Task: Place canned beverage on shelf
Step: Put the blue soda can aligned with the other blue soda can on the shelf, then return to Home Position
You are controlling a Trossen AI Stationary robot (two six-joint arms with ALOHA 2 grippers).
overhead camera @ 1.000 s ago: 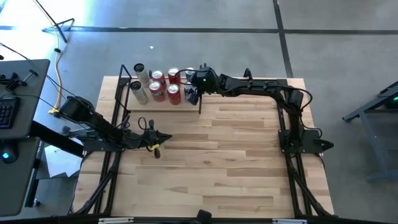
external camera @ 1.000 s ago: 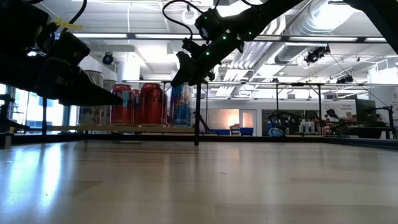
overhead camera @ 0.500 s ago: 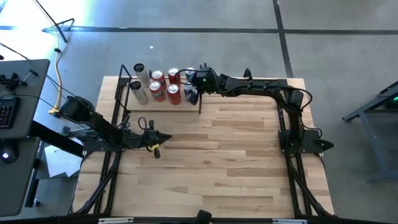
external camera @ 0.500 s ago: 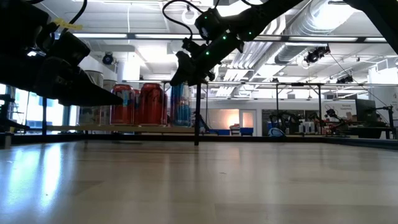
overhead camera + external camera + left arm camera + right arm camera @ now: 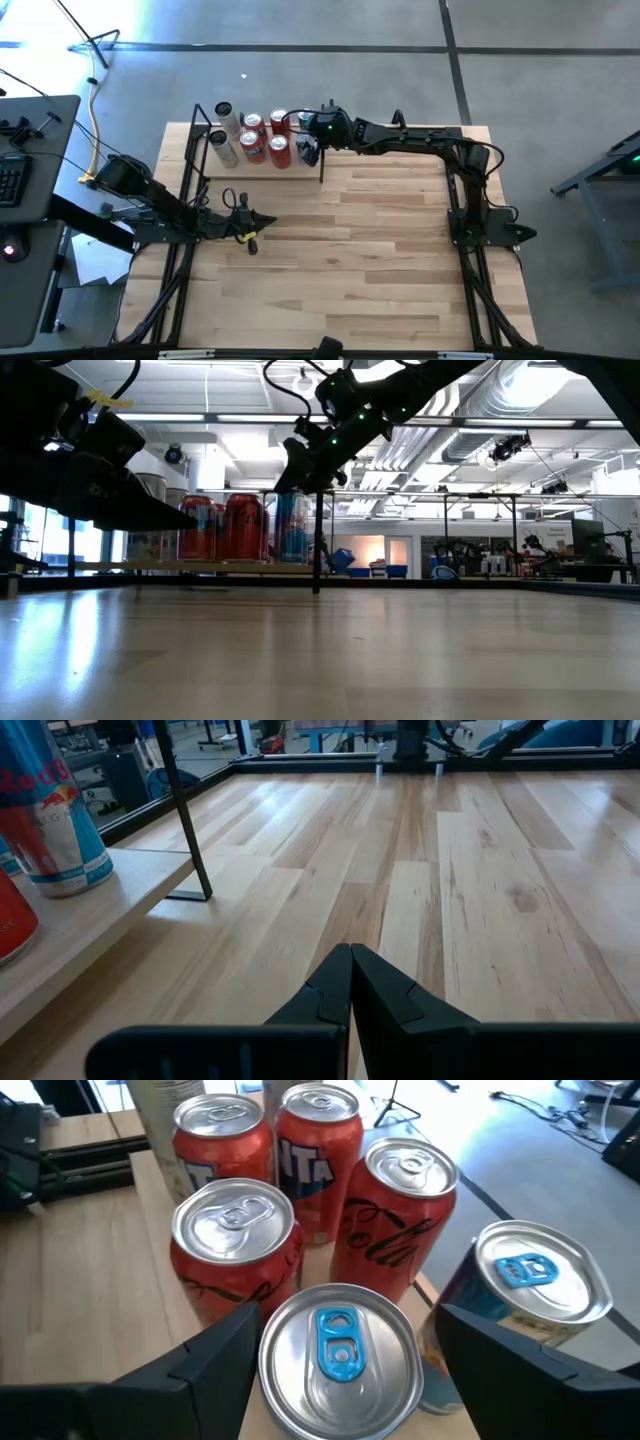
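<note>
Silver-topped, blue-tabbed can point(image 5: 338, 1355) sits directly between my right claw's point(image 5: 340, 1348) spread fingers point(image 5: 215, 1358), standing upright on the small pale-wood shelf point(image 5: 262, 170) with black rod ends; I see no finger touching it. Just beside it stands a second blue-tabbed can point(image 5: 525, 1295), and beyond them four red cans point(image 5: 236, 1250) cluster closely. My left claw point(image 5: 350, 982) waits pressed together over the slatted wooden tabletop point(image 5: 380, 250), well apart from the shelf.
</note>
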